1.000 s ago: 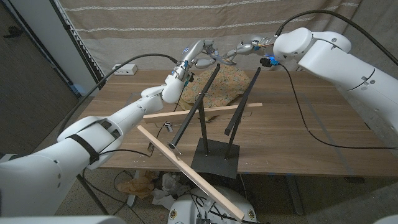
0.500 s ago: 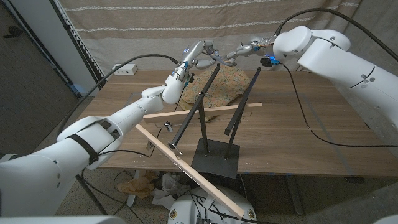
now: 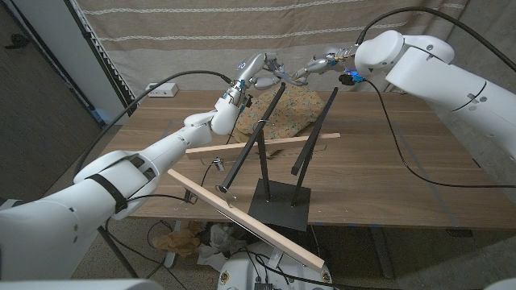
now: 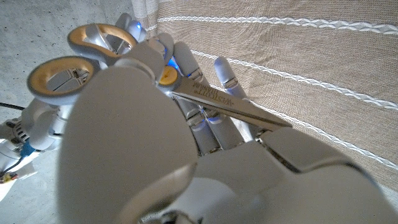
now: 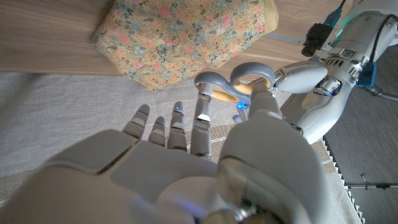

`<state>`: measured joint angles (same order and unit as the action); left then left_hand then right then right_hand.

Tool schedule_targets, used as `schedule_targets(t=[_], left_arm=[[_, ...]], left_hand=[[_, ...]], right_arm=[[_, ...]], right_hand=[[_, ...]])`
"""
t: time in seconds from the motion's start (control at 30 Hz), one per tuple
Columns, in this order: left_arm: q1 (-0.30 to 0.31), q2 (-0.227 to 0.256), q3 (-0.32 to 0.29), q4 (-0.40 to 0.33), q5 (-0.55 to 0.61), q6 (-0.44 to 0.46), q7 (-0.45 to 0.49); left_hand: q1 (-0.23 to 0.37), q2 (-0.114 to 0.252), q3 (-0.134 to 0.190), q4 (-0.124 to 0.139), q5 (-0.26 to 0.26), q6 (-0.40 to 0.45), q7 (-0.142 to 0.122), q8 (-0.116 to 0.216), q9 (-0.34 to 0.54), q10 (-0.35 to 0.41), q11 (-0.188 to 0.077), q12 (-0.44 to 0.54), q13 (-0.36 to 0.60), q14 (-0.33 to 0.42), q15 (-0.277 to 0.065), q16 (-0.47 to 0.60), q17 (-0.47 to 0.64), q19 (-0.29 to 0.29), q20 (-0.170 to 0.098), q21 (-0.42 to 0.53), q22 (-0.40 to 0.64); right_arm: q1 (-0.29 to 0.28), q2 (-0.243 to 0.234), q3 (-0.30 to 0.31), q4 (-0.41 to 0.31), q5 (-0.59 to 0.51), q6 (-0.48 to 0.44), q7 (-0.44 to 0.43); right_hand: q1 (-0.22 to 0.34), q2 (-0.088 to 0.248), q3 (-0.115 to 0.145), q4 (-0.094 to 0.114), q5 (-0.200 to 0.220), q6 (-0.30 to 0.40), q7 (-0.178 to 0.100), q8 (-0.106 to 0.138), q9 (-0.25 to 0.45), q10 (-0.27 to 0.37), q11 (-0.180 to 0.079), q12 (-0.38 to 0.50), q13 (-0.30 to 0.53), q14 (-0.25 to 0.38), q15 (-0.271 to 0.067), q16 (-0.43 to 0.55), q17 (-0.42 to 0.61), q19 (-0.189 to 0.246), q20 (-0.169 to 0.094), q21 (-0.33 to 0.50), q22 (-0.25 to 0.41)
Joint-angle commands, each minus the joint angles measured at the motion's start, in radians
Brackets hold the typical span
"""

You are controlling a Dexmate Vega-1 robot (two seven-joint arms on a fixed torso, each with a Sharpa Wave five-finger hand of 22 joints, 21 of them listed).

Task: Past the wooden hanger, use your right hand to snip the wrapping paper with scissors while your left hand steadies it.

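The scissors [image 3: 284,74] hang in the air between my two hands, above the table's far side. My left hand [image 3: 260,71] holds them by the blades [image 4: 230,107], which lie across its fingers. My right hand [image 3: 316,64] meets the grey handle loops [image 5: 236,84] with its thumb [image 5: 261,109] and one finger, the others spread; I cannot tell whether it grips. The floral wrapping paper [image 3: 294,113] lies crumpled on the table below both hands, beyond the wooden hanger bar [image 3: 262,143].
A black stand [image 3: 278,201] with slanted black rods rises at the table's near middle and carries the wooden bar. A long loose wooden slat [image 3: 242,219] slants past the front edge. A small metal piece [image 3: 218,164] lies left of the stand.
The long slat in front has swung, its left end dropping lower and its right end rising. Both hands stay together at the scissors, and the right arm has hardly moved.
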<state>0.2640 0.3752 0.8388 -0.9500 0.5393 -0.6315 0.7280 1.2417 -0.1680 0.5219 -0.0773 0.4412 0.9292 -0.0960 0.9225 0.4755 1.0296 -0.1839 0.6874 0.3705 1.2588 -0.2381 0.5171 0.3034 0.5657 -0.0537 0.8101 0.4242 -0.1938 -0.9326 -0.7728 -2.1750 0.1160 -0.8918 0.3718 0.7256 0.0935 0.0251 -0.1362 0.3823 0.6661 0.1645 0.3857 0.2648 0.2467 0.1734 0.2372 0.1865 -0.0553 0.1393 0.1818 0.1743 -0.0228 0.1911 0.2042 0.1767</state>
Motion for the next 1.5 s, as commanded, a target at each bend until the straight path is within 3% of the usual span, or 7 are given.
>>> schedule_targets(t=[0.03, 0.67, 0.87, 0.97, 1.1, 1.5], left_arm=[[0.007, 0.002, -0.001, -0.013, -0.004, 0.01, -0.001], [0.014, 0.002, -0.003, -0.031, 0.0, 0.019, -0.008], [0.019, 0.002, -0.007, -0.044, -0.01, 0.033, -0.029], [0.015, -0.001, -0.003, -0.033, 0.0, 0.025, -0.014], [0.013, -0.004, -0.001, -0.025, 0.0, 0.021, -0.008], [0.012, -0.01, 0.002, -0.015, -0.003, 0.019, -0.001]], left_hand=[[-0.008, -0.005, 0.006, -0.002, -0.005, 0.045, 0.038, -0.002, 0.005, 0.014, 0.0, -0.008, -0.001, 0.011, 0.002, -0.01, 0.0, 0.003, -0.115, 0.005, -0.003], [-0.017, -0.006, 0.012, -0.007, -0.016, 0.046, 0.038, -0.004, 0.004, 0.019, -0.004, -0.022, -0.003, 0.027, 0.001, -0.033, -0.008, 0.006, -0.119, 0.011, -0.022], [-0.018, -0.007, 0.012, -0.009, -0.018, 0.048, 0.038, -0.004, 0.003, 0.022, -0.004, -0.025, -0.003, 0.031, 0.001, -0.037, -0.01, 0.005, -0.12, 0.012, -0.026], [-0.02, -0.007, 0.013, -0.01, -0.02, 0.047, 0.04, -0.005, 0.003, 0.022, -0.004, -0.027, -0.003, 0.034, 0.001, -0.041, -0.011, 0.005, -0.12, 0.013, -0.029], [-0.022, -0.007, 0.013, -0.012, -0.023, 0.048, 0.04, -0.006, 0.003, 0.023, -0.005, -0.029, -0.002, 0.037, 0.001, -0.046, -0.012, 0.005, -0.121, 0.016, -0.032], [-0.023, -0.006, 0.015, -0.017, -0.029, 0.051, 0.04, -0.007, 0.002, 0.027, -0.005, -0.035, -0.001, 0.045, 0.001, -0.057, -0.015, 0.005, -0.123, 0.021, -0.041]], right_arm=[[0.038, -0.003, -0.04, 0.015, -0.042, 0.007, 0.064], [0.089, 0.013, -0.092, 0.046, -0.12, 0.03, 0.174], [0.106, 0.018, -0.11, 0.055, -0.147, 0.041, 0.213], [0.114, 0.02, -0.118, 0.062, -0.16, 0.051, 0.235], [0.125, 0.026, -0.131, 0.069, -0.186, 0.058, 0.258], [0.152, 0.057, -0.164, 0.104, -0.25, 0.067, 0.32]], right_hand=[[0.013, -0.005, 0.001, -0.009, 0.008, -0.001, 0.001, 0.0, 0.001, 0.019, -0.01, 0.011, 0.0, 0.008, 0.002, 0.0, 0.002, 0.005, -0.002, 0.0, 0.004], [0.041, -0.005, 0.006, -0.017, 0.019, -0.017, -0.004, -0.013, -0.006, 0.027, -0.016, 0.012, 0.0, 0.0, 0.001, -0.003, 0.002, -0.011, -0.01, -0.007, 0.004], [0.05, -0.007, 0.006, -0.018, 0.024, -0.026, -0.006, -0.019, -0.007, 0.027, -0.018, 0.01, 0.0, 0.014, 0.025, 0.001, 0.002, -0.01, 0.001, -0.007, 0.004], [0.052, -0.008, 0.006, -0.017, 0.025, -0.027, -0.01, -0.02, -0.007, 0.026, -0.022, 0.01, 0.0, 0.02, 0.027, 0.003, 0.002, -0.014, -0.002, -0.008, 0.004], [0.054, -0.01, 0.004, -0.015, 0.029, -0.029, -0.012, -0.023, -0.008, 0.026, -0.023, 0.008, 0.0, 0.024, 0.018, 0.003, 0.002, 0.0, -0.026, -0.002, 0.005], [0.056, -0.014, 0.001, -0.013, 0.033, -0.027, -0.013, -0.024, -0.009, 0.018, -0.025, 0.004, 0.0, 0.016, 0.013, -0.001, 0.002, 0.0, -0.033, -0.002, 0.006]])
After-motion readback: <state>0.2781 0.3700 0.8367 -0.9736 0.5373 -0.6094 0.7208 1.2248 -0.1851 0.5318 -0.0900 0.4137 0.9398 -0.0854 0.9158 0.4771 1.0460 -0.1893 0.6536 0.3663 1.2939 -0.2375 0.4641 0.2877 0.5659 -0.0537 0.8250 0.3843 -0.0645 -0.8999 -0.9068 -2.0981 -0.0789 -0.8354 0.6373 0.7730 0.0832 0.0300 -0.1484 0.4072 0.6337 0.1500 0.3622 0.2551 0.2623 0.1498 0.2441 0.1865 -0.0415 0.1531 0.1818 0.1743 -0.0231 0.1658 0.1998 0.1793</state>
